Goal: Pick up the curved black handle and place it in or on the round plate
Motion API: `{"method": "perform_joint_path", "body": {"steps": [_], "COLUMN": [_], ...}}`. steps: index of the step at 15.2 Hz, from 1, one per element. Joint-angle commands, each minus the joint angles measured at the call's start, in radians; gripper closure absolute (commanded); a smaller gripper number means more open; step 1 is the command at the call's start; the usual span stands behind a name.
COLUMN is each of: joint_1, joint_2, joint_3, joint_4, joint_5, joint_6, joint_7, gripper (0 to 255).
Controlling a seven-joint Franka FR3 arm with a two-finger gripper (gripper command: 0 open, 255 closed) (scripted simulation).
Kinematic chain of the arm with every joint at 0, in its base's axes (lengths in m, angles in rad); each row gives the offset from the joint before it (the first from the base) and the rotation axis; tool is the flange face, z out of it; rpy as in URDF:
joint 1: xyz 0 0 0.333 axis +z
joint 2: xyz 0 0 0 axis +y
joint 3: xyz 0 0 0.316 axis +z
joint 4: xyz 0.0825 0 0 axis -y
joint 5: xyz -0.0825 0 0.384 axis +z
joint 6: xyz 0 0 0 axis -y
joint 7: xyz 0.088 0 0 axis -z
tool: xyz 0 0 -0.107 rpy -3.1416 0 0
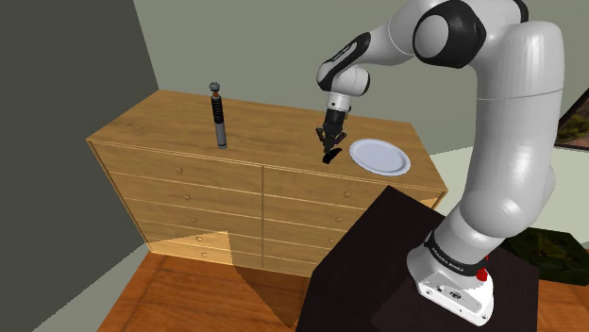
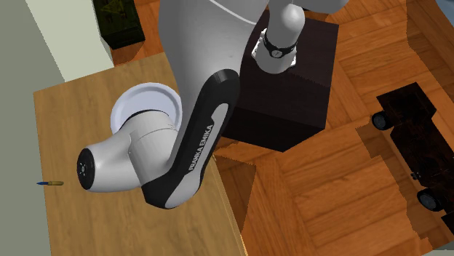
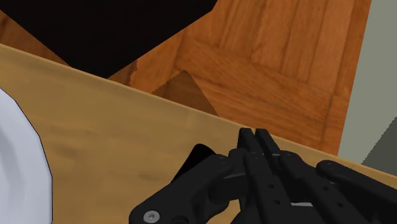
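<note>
The curved black handle [image 1: 329, 157] lies on the wooden dresser top [image 1: 179, 118], just to the left of the round white plate [image 1: 380, 157] in the shoulder view. My black gripper [image 1: 328, 146] comes down onto it from above, fingers shut beside it. In the wrist view the fingertips [image 3: 247, 137] stand together at the gripper [image 3: 254, 135], and the handle [image 3: 197, 162] curves out beside them over the dresser top [image 3: 108, 127]. The plate's rim [image 3: 19, 159] shows a short way off to the side. From the second exterior view the plate [image 2: 138, 105] is partly hidden by my arm.
A dark upright cylinder with a knobbed top [image 1: 218, 115] stands on the dresser, further to the shoulder view's left. The dresser's front edge is close to the gripper. The dark stand [image 1: 396, 255] is below, on the wooden floor. A dark wheeled piece [image 2: 415, 138] sits off to the side.
</note>
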Motion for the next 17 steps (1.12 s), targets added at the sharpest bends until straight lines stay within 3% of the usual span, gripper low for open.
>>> {"method": "perform_joint_path", "body": {"steps": [1, 5, 6, 10, 13, 17], "joint_1": [0.000, 0.000, 0.000, 0.119, 0.235, 0.219], "joint_2": [0.000, 0.000, 0.000, -0.008, 0.034, 0.083], "joint_3": [0.000, 0.000, 0.000, -0.083, -0.179, -0.156], "joint_4": [0.000, 0.000, 0.000, -0.151, -0.222, -0.210], "joint_5": [0.000, 0.000, 0.000, -0.004, -0.043, -0.007], "joint_6": [0.000, 0.000, 0.000, 0.378, 0.611, 0.645], "joint_7": [0.000, 0.000, 0.000, 0.321, 0.601, 0.576], "gripper": [255, 255, 0, 0, 0, 0]}}
